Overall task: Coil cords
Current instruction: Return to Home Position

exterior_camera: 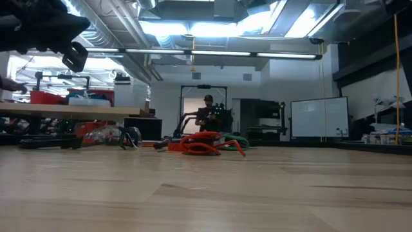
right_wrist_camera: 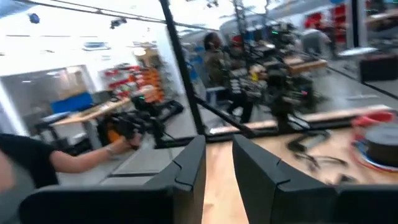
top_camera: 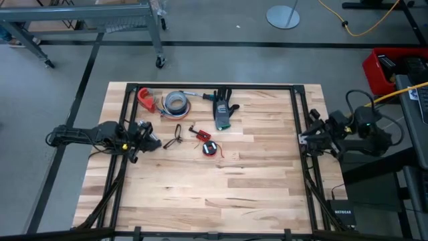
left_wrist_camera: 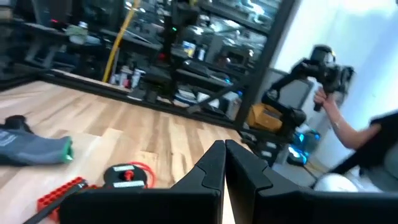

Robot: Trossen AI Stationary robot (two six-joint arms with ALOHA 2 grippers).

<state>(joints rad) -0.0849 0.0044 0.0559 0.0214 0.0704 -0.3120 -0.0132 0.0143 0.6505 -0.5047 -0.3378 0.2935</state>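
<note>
Pale wood planks make up the surface (top_camera: 227, 194), seen from above with a black frame around it.

At the left edge, about halfway along that side, is the left gripper (top_camera: 152, 142). It hangs over the wood and touches nothing. In its own wrist view its jaws are drawn together, with only a hairline gap between the tips, and they hold nothing.

Toward the far edge lies a curved red object (top_camera: 145, 99), and just to its right is a grey tape roll (top_camera: 176, 102).

Nearer the middle are the cords (top_camera: 175, 137), a small loose tangle of thin black lead lying flat, near the left gripper but apart from it. Just to their right sits the red-and-black connector piece (top_camera: 199, 132). Beside that is a small round black spool (top_camera: 209, 148) with red wire wound on it, and a thin red strand trails off to its right. The left wrist view shows the spool (left_wrist_camera: 127, 175) and the red connector piece (left_wrist_camera: 59, 191) lying side by side on the wood.

Behind these, toward the far edge, a grey and black glove (top_camera: 223, 114) with a green cuff lies flat.

At the right edge of the surface, level with the left one, is the right gripper (top_camera: 304, 139). In its wrist view its jaws stand slightly apart with a narrow gap between them. They are empty and touch nothing.
</note>
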